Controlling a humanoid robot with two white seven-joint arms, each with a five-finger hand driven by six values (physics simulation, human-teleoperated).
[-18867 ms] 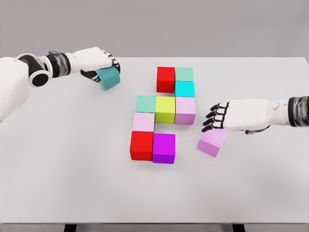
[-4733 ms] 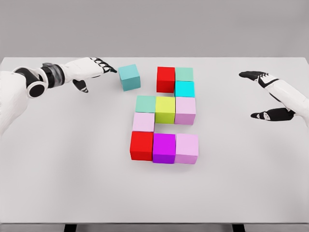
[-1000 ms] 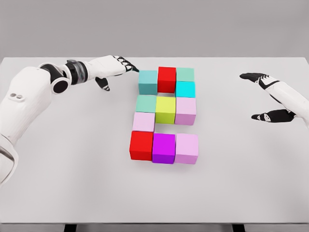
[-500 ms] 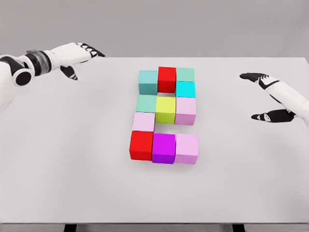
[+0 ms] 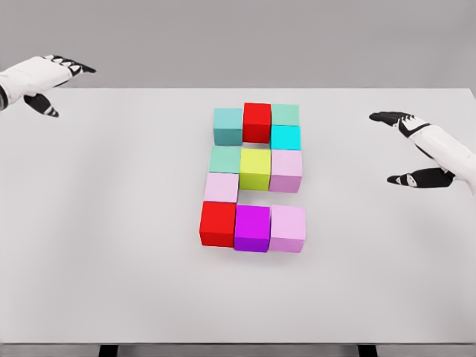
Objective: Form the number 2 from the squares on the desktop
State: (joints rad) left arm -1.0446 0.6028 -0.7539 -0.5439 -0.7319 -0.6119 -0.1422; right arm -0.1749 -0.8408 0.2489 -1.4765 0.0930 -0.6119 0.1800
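Coloured cubes (image 5: 255, 176) form a finished 2 on the desk (image 5: 111, 245).
Left hand (image 5: 41, 78) and right hand (image 5: 420, 156) open, empty; best kept clear.

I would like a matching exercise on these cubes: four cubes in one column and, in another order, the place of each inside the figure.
Cubes:
1. yellow-green cube
2. magenta cube
3. teal cube
4. cyan cube

Places:
A. left end of the top row
B. middle of the bottom row
C. middle of the centre row
D. right side, just below the top row

Pairs: 1-C, 2-B, 3-A, 4-D
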